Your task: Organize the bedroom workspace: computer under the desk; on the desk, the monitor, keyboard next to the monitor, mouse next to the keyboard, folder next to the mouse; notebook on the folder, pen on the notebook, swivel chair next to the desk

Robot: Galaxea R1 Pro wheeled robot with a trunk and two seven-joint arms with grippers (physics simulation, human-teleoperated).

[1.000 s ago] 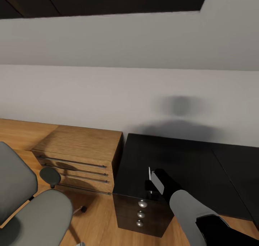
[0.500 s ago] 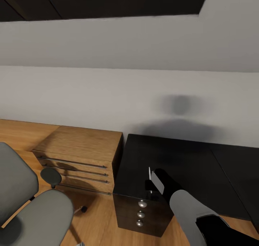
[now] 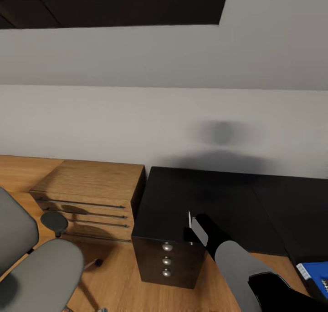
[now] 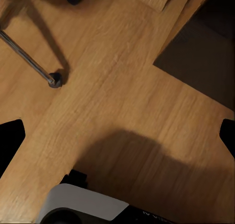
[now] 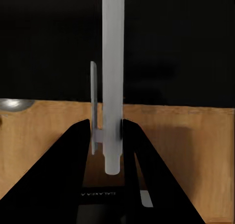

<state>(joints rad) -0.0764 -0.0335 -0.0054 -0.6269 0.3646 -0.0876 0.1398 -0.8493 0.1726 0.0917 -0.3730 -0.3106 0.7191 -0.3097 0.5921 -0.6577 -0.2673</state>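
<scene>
Black desk [image 3: 214,198], pincer-gripped pen [image 5: 112,77].

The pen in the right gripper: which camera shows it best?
The right wrist view: the pale pen stands upright, with its clip, between the right gripper's black fingers, which are shut on it. In the head view the pen is just a thin white sliver. The left wrist view looks at wooden floor.

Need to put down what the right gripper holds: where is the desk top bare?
The desk top is bare from its edge beside the wooden cabinet back to the wall, including just ahead of the right gripper, shut on the pen. It is crowded by the blue folder, near right.
</scene>
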